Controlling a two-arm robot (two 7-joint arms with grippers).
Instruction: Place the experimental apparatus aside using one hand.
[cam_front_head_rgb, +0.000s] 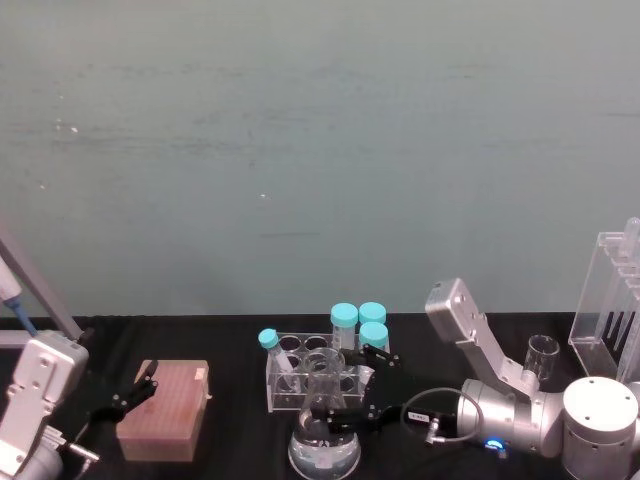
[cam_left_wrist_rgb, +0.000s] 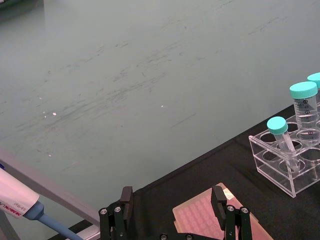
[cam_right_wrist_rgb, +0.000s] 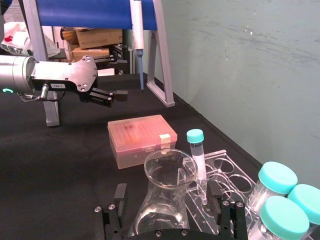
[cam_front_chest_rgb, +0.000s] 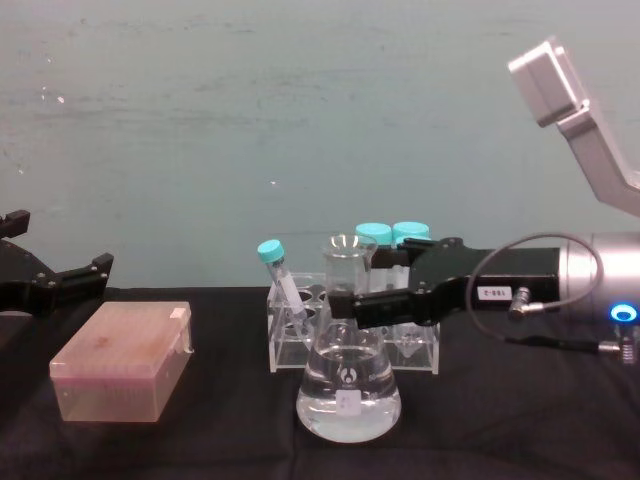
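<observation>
One right claw (cam_right_wrist_rgb: 167, 194) astride clear conical flask (cam_right_wrist_rgb: 156, 220)

flask (cam_front_chest_rgb: 348, 385): clear, glossy glass. tube rack (cam_front_chest_rgb: 285, 355): clear, smooth hard plastic; caps (cam_front_chest_rgb: 372, 233) of smooth teal plastic. box (cam_front_chest_rgb: 120, 375), left: translucent pink plastic, slightly frosted. table cover (cam_front_chest_rgb: 520, 420): matt black cloth. wall (cam_front_chest_rgb: 200, 120), far: matt green, scuffed.

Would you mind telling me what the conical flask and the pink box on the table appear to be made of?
The conical flask looks like clear glass: glossy highlights, fully see-through walls. The pink box looks like translucent plastic with a duller, frosted finish, though that is only a guess.
</observation>
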